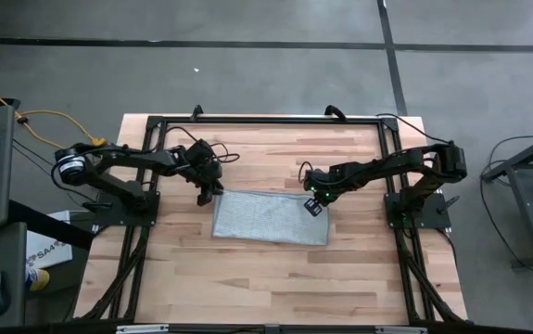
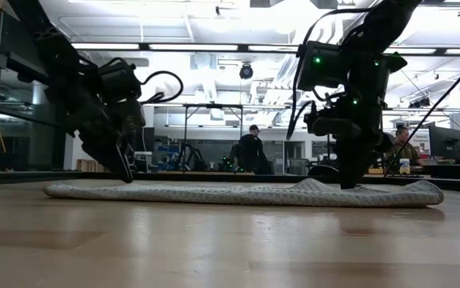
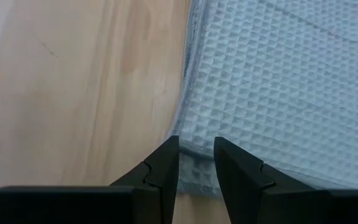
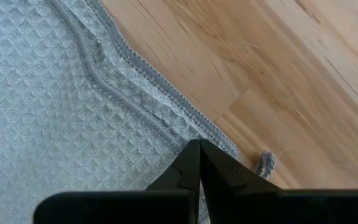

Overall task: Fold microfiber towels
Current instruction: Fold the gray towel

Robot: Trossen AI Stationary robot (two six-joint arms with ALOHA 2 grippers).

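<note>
Your towel (image 1: 270, 218) lies flat near the middle of the wooden counter (image 1: 247, 278), folded into a long rectangle running between the two arms. Your left gripper (image 1: 205, 197) sits at the towel's far left corner; in the left wrist view its fingers (image 3: 160, 177) stand a little apart, straddling the cloth's hemmed edge, though you cannot tell whether they actually pinch it. Your right gripper (image 1: 312, 206) is down at the towel's far right corner, and in the right wrist view its fingers (image 4: 188, 171) are pressed tightly together with their tips resting on the fabric just inside the hem, nothing showing between them. In the low view the cloth rises in a small bump where the right gripper (image 2: 348, 180) meets it, and people (image 2: 250, 150) show in the room far behind the counter
</note>
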